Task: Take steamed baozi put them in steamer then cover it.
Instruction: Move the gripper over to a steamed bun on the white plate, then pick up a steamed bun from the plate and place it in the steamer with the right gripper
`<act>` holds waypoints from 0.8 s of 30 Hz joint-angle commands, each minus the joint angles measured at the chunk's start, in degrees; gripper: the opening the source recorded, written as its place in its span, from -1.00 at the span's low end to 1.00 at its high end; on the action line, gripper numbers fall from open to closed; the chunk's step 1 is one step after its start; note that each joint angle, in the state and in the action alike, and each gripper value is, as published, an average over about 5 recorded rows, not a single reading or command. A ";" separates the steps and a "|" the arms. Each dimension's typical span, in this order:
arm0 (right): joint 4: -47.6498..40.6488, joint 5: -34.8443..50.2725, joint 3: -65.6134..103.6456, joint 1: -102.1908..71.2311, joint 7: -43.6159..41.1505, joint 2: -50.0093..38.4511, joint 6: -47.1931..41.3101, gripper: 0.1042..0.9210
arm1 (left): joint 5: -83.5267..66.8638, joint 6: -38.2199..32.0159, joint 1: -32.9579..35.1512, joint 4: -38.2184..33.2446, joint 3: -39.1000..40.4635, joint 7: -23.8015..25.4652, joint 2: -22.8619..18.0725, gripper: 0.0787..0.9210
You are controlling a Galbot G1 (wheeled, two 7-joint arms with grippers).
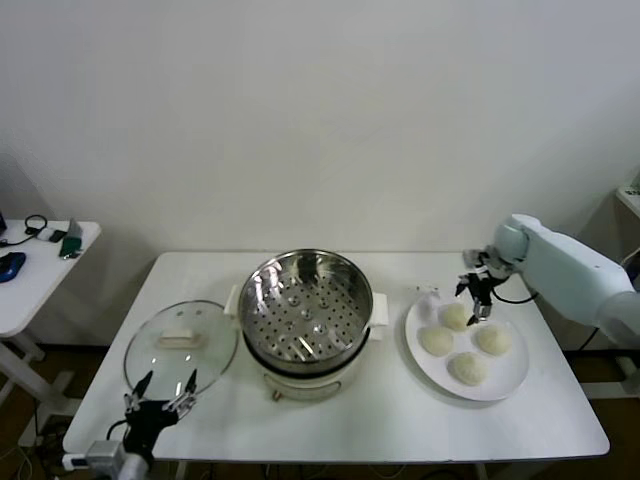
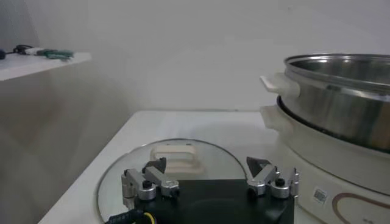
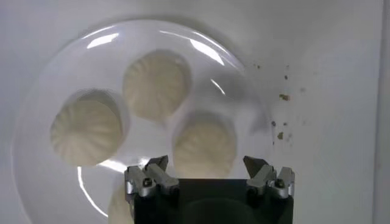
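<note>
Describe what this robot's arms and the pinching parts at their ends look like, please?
The right arm is a smooth, rounded pale blue-white shell with a dark cable looping beneath it. The right gripper and left gripper match: a black block carrying two short silver metal fingers with dark tips and small round bolts. The left gripper's wrist has a grey cylindrical piece with black wiring.
</note>
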 commanded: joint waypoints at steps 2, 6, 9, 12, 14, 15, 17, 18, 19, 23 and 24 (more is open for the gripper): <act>-4.24 -2.79 1.29 -1.45 -0.28 2.58 0.84 0.76 | -0.07 -0.03 -0.06 0.30 0.06 -0.06 0.15 0.77; -4.31 -2.84 1.75 -1.74 0.05 2.81 0.89 0.72 | -0.07 0.01 -0.16 0.42 0.14 -0.13 0.19 0.77; -4.35 -3.02 1.66 -1.75 0.13 2.89 0.99 0.64 | -0.07 0.05 -0.28 0.46 0.15 -0.17 0.20 0.77; -4.13 -2.85 1.81 -1.92 0.45 2.94 1.30 0.54 | -0.09 0.06 -0.37 0.43 0.12 -0.22 0.22 0.77; -3.75 -2.48 1.90 -1.95 0.79 2.95 1.61 0.49 | -0.09 0.04 -0.39 0.40 0.10 -0.25 0.26 0.77; -3.53 -2.29 1.89 -1.92 0.89 2.95 1.72 0.47 | -0.08 0.02 -0.39 0.40 0.11 -0.26 0.27 0.77; -3.14 -2.28 1.73 -1.73 1.01 2.92 2.04 0.45 | -0.04 -0.02 -0.38 0.38 0.13 -0.30 0.25 0.77; -2.91 -2.34 1.55 -1.51 0.97 2.86 2.18 0.44 | -0.01 -0.04 -0.35 0.33 0.15 -0.31 0.22 0.77; -2.61 -2.38 1.28 -1.10 0.90 2.71 2.36 0.44 | 0.00 -0.05 -0.30 0.25 0.16 -0.33 0.17 0.77; 0.36 -0.85 -1.27 2.42 0.45 1.37 3.05 0.43 | 0.00 -0.14 -0.05 -0.11 0.15 -0.39 0.08 0.77; 1.73 0.06 -2.66 4.07 0.28 0.83 3.23 0.43 | 0.00 -0.17 -0.01 -0.15 0.15 -0.41 0.09 0.77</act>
